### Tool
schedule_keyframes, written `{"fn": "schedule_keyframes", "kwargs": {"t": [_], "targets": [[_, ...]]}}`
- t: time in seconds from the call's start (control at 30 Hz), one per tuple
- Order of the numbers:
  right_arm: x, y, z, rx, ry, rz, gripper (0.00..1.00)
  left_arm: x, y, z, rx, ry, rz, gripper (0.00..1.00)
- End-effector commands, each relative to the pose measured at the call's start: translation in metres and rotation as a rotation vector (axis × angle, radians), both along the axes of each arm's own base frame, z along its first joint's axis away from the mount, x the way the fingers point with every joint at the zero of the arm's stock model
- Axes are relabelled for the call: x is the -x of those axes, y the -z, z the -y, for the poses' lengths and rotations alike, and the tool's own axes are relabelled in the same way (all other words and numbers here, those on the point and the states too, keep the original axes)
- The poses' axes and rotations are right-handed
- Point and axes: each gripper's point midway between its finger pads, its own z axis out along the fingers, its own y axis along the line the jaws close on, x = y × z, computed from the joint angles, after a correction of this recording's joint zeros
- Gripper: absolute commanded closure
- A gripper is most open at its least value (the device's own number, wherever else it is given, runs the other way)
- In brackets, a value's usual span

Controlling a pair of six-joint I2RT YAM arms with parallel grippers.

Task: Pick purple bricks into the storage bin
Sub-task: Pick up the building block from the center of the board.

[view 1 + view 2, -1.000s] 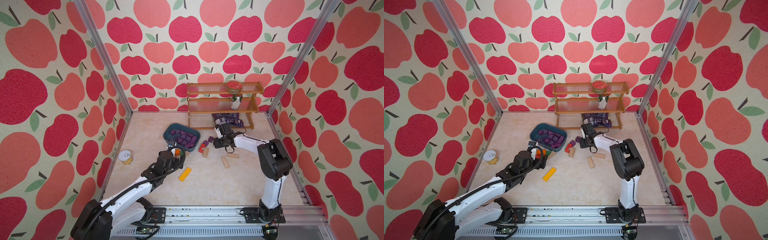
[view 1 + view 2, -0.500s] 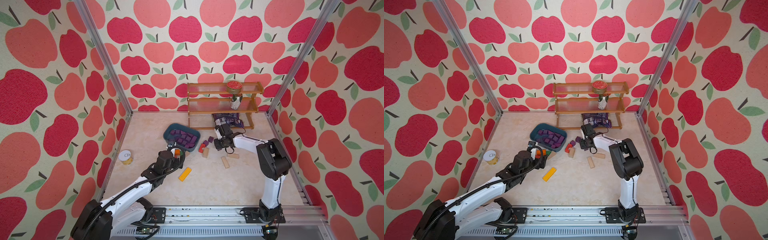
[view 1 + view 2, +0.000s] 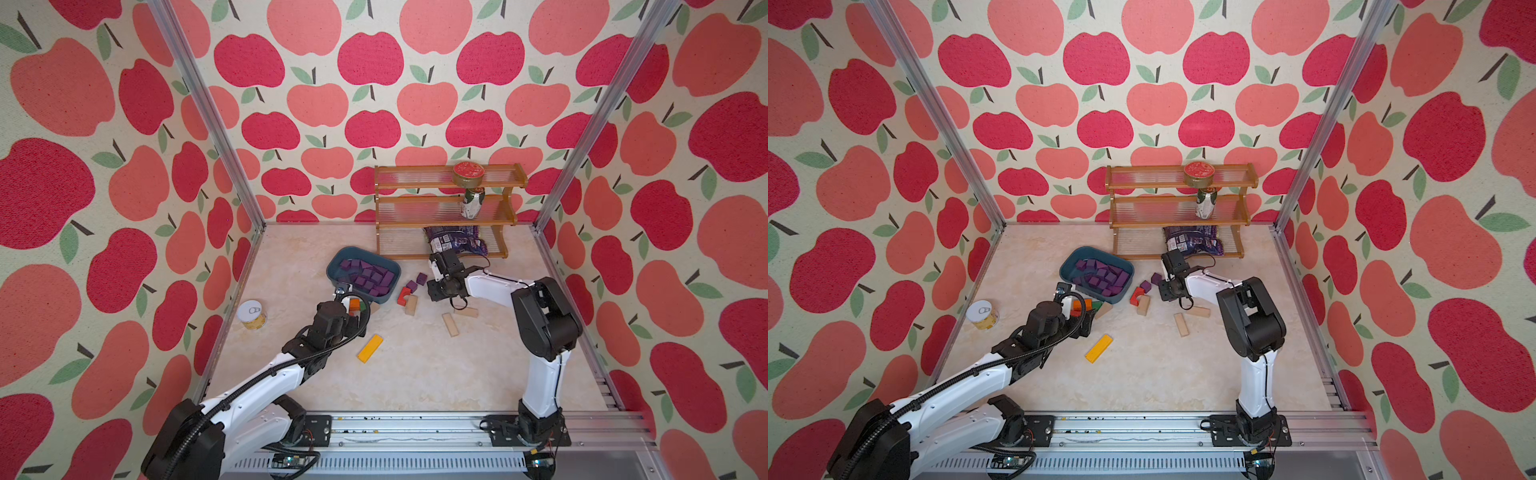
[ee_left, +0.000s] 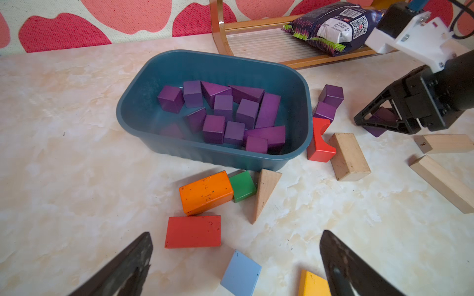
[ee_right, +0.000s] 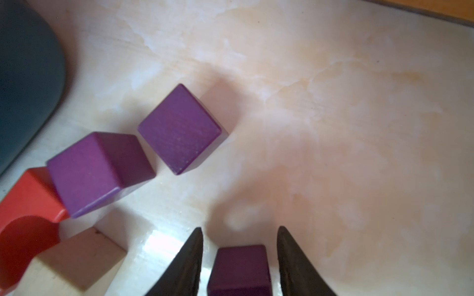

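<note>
Purple cube (image 5: 239, 269) between right gripper (image 5: 239, 228) jaws, slim gaps either side; clamped or not, we cannot tell. Left gripper (image 4: 236, 232) agape.

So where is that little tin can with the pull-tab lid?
In both top views the tin can stands alone on the table near the wall on the robot's left, apart from the storage bin.

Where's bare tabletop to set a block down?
Bare: between the flat yellow block and the front rail; between the dark teal plastic bin and the left wall. Crowded: from the bin to the right tool, purple cubes, red arch block.
</note>
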Motion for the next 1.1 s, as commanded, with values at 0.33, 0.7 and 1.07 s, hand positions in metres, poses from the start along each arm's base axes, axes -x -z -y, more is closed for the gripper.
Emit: {"fn": "schedule_keyframes", "kwargs": {"t": [0.33,0.7,1.07], "targets": [[0.017,-0.002,0.009,0.013,0.016,-0.012,0.67,0.000,0.003,-0.002,0.010,-0.017,-0.010,0.01],[0.017,-0.030,-0.005,-0.063,0.045,0.006,0.74,0.000,0.002,-0.003,0.015,-0.021,-0.008,0.01],[0.027,-0.100,-0.062,-0.058,-0.093,0.129,0.74,-0.002,0.003,-0.012,0.023,-0.058,-0.012,0.01]]}}
